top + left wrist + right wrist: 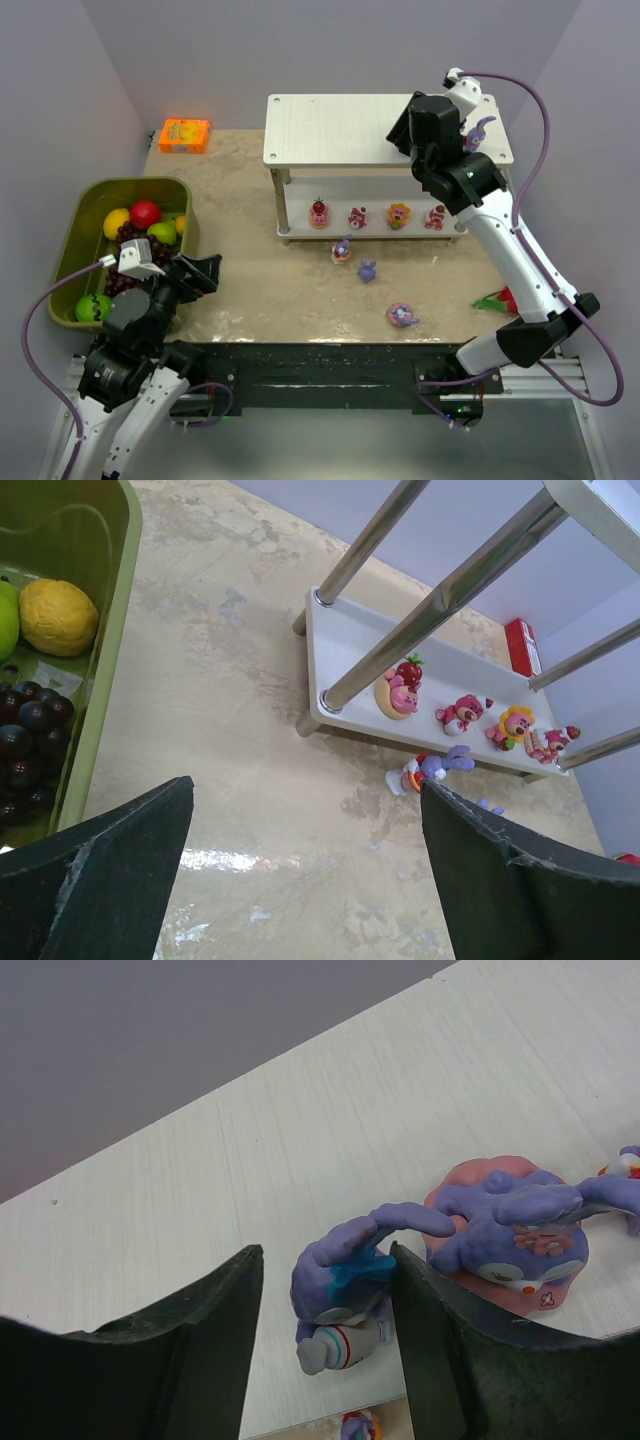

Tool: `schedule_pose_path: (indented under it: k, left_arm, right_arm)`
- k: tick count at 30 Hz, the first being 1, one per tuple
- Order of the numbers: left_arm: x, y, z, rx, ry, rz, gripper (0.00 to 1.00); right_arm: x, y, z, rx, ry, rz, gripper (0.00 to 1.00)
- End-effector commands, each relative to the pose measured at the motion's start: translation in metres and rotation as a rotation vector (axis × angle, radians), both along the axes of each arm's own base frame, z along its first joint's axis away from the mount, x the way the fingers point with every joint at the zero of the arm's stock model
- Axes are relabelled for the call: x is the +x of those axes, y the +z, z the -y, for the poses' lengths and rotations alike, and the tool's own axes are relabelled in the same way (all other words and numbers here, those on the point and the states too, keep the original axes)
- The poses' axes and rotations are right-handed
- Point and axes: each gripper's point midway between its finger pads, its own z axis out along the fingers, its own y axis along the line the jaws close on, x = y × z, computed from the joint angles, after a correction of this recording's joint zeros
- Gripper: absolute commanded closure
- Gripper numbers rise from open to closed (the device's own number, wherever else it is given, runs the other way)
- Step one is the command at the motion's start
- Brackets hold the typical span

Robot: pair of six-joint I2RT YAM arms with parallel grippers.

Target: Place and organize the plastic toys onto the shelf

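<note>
Three bunnies [367, 270] on table [250, 280] at 6 o'clock of shelf [340, 130] | right gripper [325, 1265] released, jaws straddling blue-bow bunny [340, 1285] on shelf top | left gripper [307, 790] spread wide, empty

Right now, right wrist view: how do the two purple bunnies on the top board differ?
The bow bunny wears a blue bow and shows no base; the donut bunny sits on a pink donut base, no bow visible. The bow bunny stands between the right fingers, a gap on one side; the donut bunny is outside them. Both are purple, long-eared and on the shelf top board.
</note>
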Motion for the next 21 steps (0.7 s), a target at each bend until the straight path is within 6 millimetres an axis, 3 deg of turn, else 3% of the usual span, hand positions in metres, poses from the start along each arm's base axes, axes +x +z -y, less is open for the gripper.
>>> schedule_pose_path:
  k: [1,21]
  left_arm:
    - [-0.001,0.012,-0.003,-0.028,0.017,0.031,0.01]
    - [-0.001,0.011,-0.003,-0.028,0.020,0.028,0.01]
  right_arm:
    - [-0.005,0.026,0.002,0.034,0.013,0.057,0.43]
    - [-0.022,0.050,0.009,0.044,0.045,0.103,0.43]
